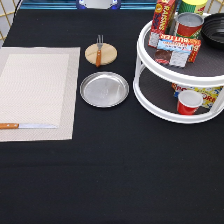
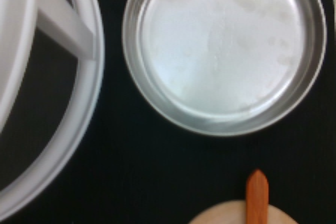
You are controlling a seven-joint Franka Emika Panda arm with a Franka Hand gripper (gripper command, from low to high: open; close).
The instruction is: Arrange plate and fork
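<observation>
Gripper: outside exterior view, open | plate [image 1: 104, 89] bare beside placemat [image 1: 37, 92] | fork [image 1: 99, 50] on wooden disc [image 1: 100, 54] above plate | risk: shiny raised rim may slip.

The plate [image 1: 104, 89] reads as shiny silver metal, smooth, with a brushed sheen across its flat and a brighter gleam on the raised rim; up close in the wrist view the plate [image 2: 225, 60] glows pale and glossy. The fork [image 1: 99, 50] has a brown wooden handle and short silver metal tines, and it lies on a tan wooden disc [image 1: 101, 54] with a matt, even face. The worktop [image 1: 110, 170] looks like black cloth, matt and soft. The placemat [image 1: 36, 90] is pale woven fabric, finely textured. The knife [image 1: 27, 126] shows a wooden handle and flat metal blade. The two-tier turntable [image 1: 150, 95] is smooth glossy white plastic with dark matt shelves; the red cup [image 1: 189, 102] looks plastic. The gripper is out of the exterior view.
</observation>
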